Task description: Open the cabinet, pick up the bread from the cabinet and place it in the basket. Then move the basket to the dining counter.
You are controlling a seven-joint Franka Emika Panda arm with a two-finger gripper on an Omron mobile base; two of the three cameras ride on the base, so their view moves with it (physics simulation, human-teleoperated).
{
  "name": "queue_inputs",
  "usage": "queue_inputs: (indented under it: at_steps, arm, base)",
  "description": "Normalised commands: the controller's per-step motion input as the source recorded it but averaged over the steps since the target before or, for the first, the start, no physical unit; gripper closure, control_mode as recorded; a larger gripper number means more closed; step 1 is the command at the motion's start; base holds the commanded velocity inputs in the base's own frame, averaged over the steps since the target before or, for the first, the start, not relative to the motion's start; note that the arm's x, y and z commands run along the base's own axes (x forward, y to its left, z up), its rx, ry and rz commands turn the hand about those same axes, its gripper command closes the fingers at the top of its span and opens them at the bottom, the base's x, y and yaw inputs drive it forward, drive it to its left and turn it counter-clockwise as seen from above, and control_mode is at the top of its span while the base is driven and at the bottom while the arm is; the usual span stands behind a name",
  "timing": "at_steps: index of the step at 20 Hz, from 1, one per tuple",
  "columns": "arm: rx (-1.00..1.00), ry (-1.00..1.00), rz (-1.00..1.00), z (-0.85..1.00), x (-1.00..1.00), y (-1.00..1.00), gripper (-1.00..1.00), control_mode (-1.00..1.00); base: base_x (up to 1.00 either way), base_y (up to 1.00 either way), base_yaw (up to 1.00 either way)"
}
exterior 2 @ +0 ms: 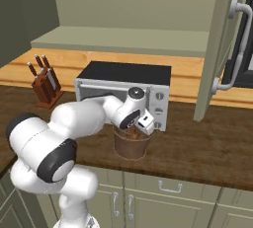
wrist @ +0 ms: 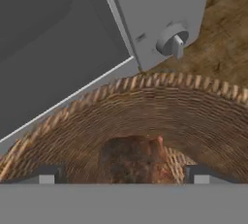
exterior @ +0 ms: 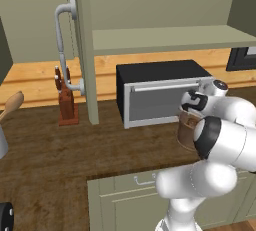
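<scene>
Claw points down into the basket, jaws spread wide, holding nothing. Bread lies on the basket floor directly below, between the two fingertips, apart from both. Basket stands on the dark counter, right under the claw and just in front of the toaster oven. Cabinet door hangs open, off to the claw's right, above the counter. Knife block sits well off to the claw's left.

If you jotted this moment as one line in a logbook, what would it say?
cabinet: open | small dark-brown bread: inside brown woven basket | gripper: open above it | basket: beside toaster oven
</scene>
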Motion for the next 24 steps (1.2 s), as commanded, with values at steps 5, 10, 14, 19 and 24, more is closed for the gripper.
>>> queue_inputs:
  at_steps: [5, 10, 14, 19, 24]
  arm:
    - [0.0, 0.0, -0.02, 0.34, -0.32, 0.0, -1.0, -1.0]
    - [0.0, 0.0, -0.02, 0.15, -0.24, 0.0, -1.0, -1.0]
    - [0.0, 0.0, -0.02, 0.14, -0.28, 0.0, -1.0, -1.0]
    - [0.0, -0.08, -0.03, 0.66, -0.82, 0.0, -1.0, -1.0]
    - [0.0, -0.01, -0.07, 0.21, -0.96, -0.11, -1.0, -1.0]
  base:
    - [0.0, 0.0, 0.0]
    - [0.0, 0.0, 0.0]
    - [0.0, 0.0, 0.0]
    - [0.0, 0.0, 0.0]
    - [0.0, 0.0, 0.0]
